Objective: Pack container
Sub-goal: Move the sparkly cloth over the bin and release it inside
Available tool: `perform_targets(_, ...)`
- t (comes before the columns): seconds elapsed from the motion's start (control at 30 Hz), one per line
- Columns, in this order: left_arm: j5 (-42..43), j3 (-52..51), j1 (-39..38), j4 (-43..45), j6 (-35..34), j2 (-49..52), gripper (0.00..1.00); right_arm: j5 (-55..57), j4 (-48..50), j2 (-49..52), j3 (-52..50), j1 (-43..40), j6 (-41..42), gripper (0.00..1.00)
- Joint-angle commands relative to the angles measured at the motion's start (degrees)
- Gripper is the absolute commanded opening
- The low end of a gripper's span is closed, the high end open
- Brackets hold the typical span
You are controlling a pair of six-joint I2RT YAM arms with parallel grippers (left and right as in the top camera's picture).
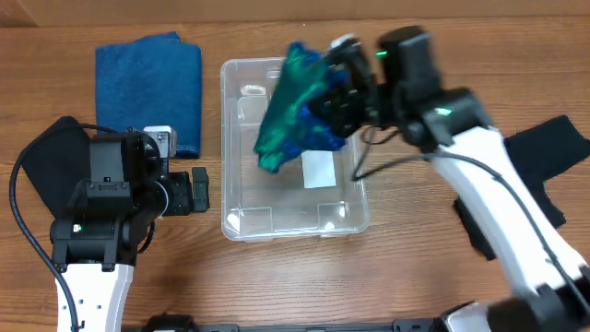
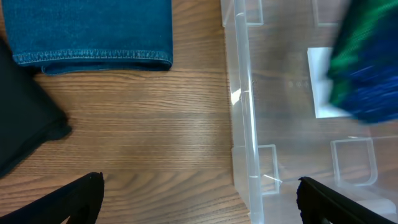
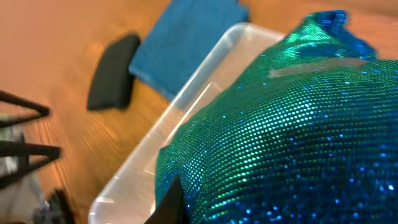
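On the far left a dark cloth (image 1: 44, 159) lies under your left arm. A folded blue cloth (image 1: 150, 90) lies flat behind it, close by for packing, I think. Your left tool (image 1: 201, 191) sits low, just beside the left wall of the container (image 1: 295, 207). Its two fingers (image 2: 84, 199) are spread wide and hold nothing. It looks parked out of the way, maybe ready to steady the bin.

The container sits in the middle of the worktop (image 1: 406, 267), open side up. Its white label (image 1: 319, 170) shows through the bottom. Over its back half hangs a shiny green and blue cloth (image 1: 293, 109). Your right tool (image 1: 334, 100) is clenched on that cloth from the right and holds it over the bin, so it can go straight in. I cannot tell if the cloth touches the bottom. Further right a black cloth (image 1: 544, 152) lies by your right arm.

The worktop is plain brown wood and looks smooth. No more of the room shows.
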Motion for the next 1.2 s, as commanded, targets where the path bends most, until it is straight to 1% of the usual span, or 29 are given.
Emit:
perform_targets(0.0,1.0,1.5,-0.4,0.1,1.0,0.2,1.0,-0.6,3.8,5.0,0.5,3.8,-6.6,0.04)
perform_targets(0.07,1.0,1.5,-0.4,0.0,1.0,0.2,1.0,-0.5,8.1,9.7,0.5,4.5,-6.6,0.04)
perform_targets(0.1,1.0,1.5,-0.4,0.0,1.0,0.2,1.0,1.7,8.7,12.6,0.5,4.4,-6.6,0.42)
perform_targets(0.13,1.0,1.5,-0.4,0.0,1.0,0.2,1.0,7.8,8.5,14.3,0.5,4.2,-4.6,1.0)
perform_targets(0.2,1.0,1.5,-0.4,-0.2,1.0,0.2,1.0,22.8,6.2,15.8,0.5,3.2,5.3,1.0)
perform_targets(0.23,1.0,1.5,-0.4,-0.3,1.0,0.2,1.0,26.5,5.0,15.6,0.6,2.5,8.1,1.0)
perform_targets(0.33,1.0,1.5,-0.4,-0.4,1.0,0.2,1.0,33.6,1.3,11.7,3.0,1.9,8.9,1.0)
perform_targets(0.4,1.0,1.5,-0.4,-0.4,1.0,0.2,1.0,36.4,0.3,4.9,5.1,2.0,9.0,1.0)
perform_targets(0.43,1.0,1.5,-0.4,-0.4,1.0,0.2,1.0,38.2,0.6,0.9,5.2,1.8,11.0,1.0)
perform_targets(0.47,1.0,1.5,-0.4,-0.4,1.0,0.2,1.0,42.4,0.3,-5.4,5.2,0.0,15.7,1.0)
perform_targets(0.5,1.0,1.5,-0.4,-0.4,1.0,0.2,1.0,45.8,-1.2,-9.6,5.2,-2.8,19.9,1.0)
perform_targets(0.53,1.0,1.5,-0.4,-0.4,1.0,0.2,1.0,46.7,-3.4,-12.6,5.2,-6.7,23.1,1.0)
perform_targets(0.57,1.0,1.5,-0.4,-0.4,1.0,0.2,1.0,46.6,-7.3,-15.0,5.2,-12.9,27.0,1.0)
perform_targets(0.6,1.0,1.5,-0.4,-0.3,1.0,0.3,1.0,45.8,-13.9,-16.3,5.2,-22.1,31.6,1.0)
perform_targets(0.63,1.0,1.5,-0.4,-0.3,1.0,0.4,1.0,44.1,-19.3,-16.3,5.0,-28.8,34.4,1.0)
perform_targets(0.67,1.0,1.5,-0.4,-0.3,1.0,0.5,1.0,41.8,-23.1,-16.0,4.2,-34.3,36.5,1.0)
perform_targets(0.7,1.0,1.5,-0.4,-0.2,1.0,0.7,1.0,38.5,-25.9,-15.9,1.9,-41.3,37.0,1.0)
perform_targets(0.73,1.0,1.5,-0.4,0.0,1.0,1.0,1.0,35.5,-26.8,-15.8,-2.4,-49.0,37.0,1.0)
perform_targets(0.77,1.0,1.5,-0.4,0.1,1.0,1.3,1.0,33.8,-26.2,-15.8,-6.3,-53.6,37.0,1.0)
perform_targets(0.8,1.0,1.5,-0.4,0.1,1.0,1.6,1.0,33.0,-25.1,-15.8,-9.4,-56.4,36.9,1.0)
perform_targets(0.83,1.0,1.4,-0.4,0.0,1.0,2.0,1.0,29.8,-21.0,-15.7,-16.4,-61.4,35.3,1.0)
perform_targets(0.9,1.0,1.5,-0.4,0.1,1.0,2.7,1.0,28.1,-12.4,-14.8,-27.0,-65.8,34.5,1.0)
perform_targets(0.97,1.0,1.5,-0.4,0.1,1.0,3.3,1.0,28.1,-4.7,-12.7,-34.1,-66.6,34.1,1.0)
perform_targets(1.07,1.0,1.5,-0.4,0.1,1.0,3.5,1.0,24.6,1.8,-7.5,-39.7,-66.6,34.2,1.0)
perform_targets(1.17,1.0,1.5,-0.4,0.0,1.0,3.5,1.0,23.4,3.5,-0.9,-40.9,-66.6,34.6,1.0)
